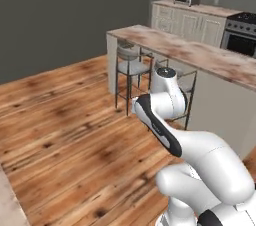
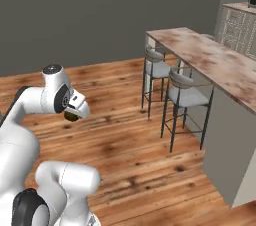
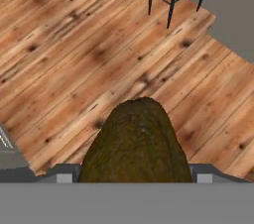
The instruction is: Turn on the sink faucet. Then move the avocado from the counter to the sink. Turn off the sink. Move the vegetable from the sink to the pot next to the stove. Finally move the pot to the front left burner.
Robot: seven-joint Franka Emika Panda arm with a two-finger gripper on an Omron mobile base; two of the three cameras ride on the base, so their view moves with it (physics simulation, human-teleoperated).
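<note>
Avocado (image 3: 135, 143) in tool (image 3: 134, 173) (above floorboards (image 3: 59, 59))

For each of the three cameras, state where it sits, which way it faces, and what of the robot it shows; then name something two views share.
Left base view: behind-left, faces the island counter; arm lower right.
Right base view: behind-right, faces the stools; arm lower left, avocado at its hand.
Hand view: on the hand, looks down at wooden floor; gripper grips the avocado.
Shared: stools, island counter.
</note>
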